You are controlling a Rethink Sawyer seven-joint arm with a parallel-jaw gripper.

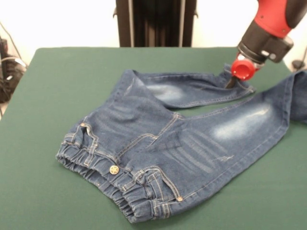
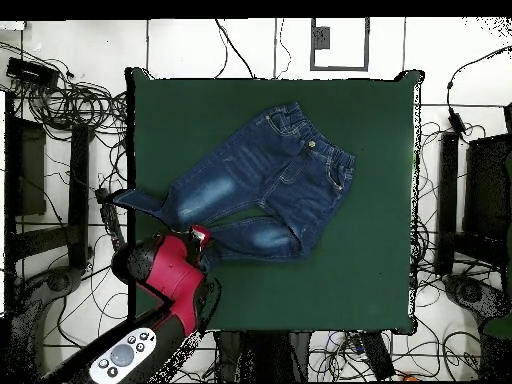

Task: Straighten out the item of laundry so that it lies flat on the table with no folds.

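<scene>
Front view puts one pair of jeans (image 1: 163, 148) across the middle and right of the green surface (image 1: 48, 96), waistband at lower left, two legs running to the upper right. I see my tool (image 1: 230, 82) down on the cuff of the upper leg, closed or nearly so; whether it is gripping cloth, I cannot tell. I judge the step as taking hold of that cuff. Next I must draw it outward to spread the legs. Count: one garment, one arm.
</scene>
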